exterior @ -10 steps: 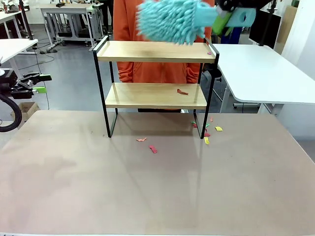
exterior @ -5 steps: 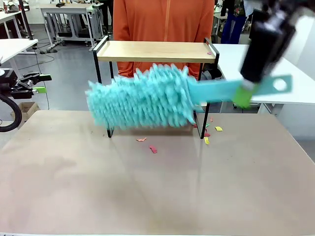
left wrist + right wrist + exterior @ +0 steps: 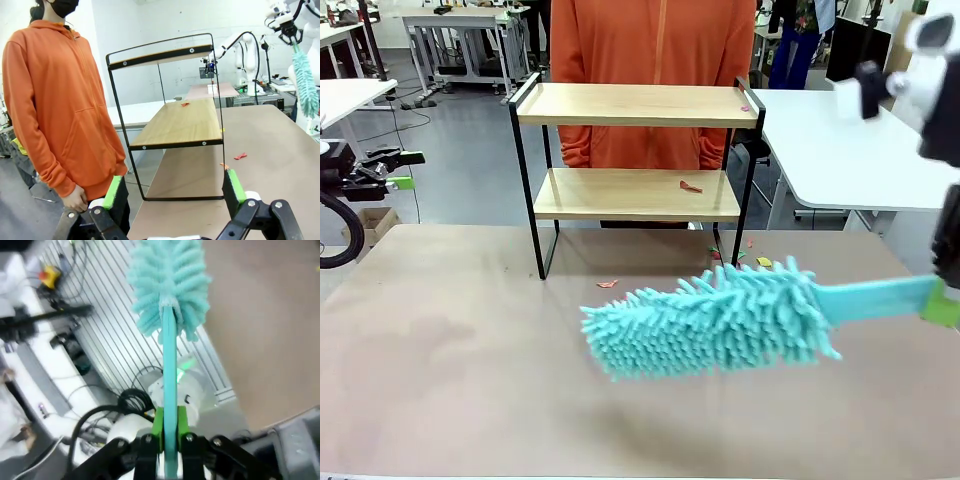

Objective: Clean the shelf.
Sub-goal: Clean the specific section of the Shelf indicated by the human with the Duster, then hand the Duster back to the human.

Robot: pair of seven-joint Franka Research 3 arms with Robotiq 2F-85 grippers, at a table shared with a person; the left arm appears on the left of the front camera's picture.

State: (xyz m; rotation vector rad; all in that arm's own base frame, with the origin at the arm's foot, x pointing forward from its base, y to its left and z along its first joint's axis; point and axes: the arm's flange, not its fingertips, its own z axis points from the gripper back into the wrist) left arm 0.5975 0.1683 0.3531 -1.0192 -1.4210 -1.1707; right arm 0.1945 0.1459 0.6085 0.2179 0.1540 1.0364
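Note:
The shelf [image 3: 635, 150] stands at the table's far side, two wooden boards in a black frame; the left wrist view has the shelf [image 3: 175, 122] end-on. A red scrap [image 3: 690, 186] lies on its lower board, a tiny pink one [image 3: 745, 108] on the top board. My right gripper [image 3: 945, 300] is shut on the handle of a turquoise fluffy duster [image 3: 710, 322], which hangs low over the table in front of the shelf. In the right wrist view the gripper [image 3: 169, 432] clamps the handle, the duster head [image 3: 170, 285] beyond. My left gripper [image 3: 408, 170] waits open at the far left, nothing between its fingers [image 3: 112, 192].
A person in an orange hoodie [image 3: 655, 60] stands right behind the shelf. Coloured paper scraps [image 3: 608, 284] lie on the table by the shelf's feet, more at its right leg [image 3: 763, 262]. A white table [image 3: 850, 150] adjoins at the right.
The right arm swung the duster down from the top board, past the shelf front, to low over the table, and drew back to the right. The left arm stayed still.

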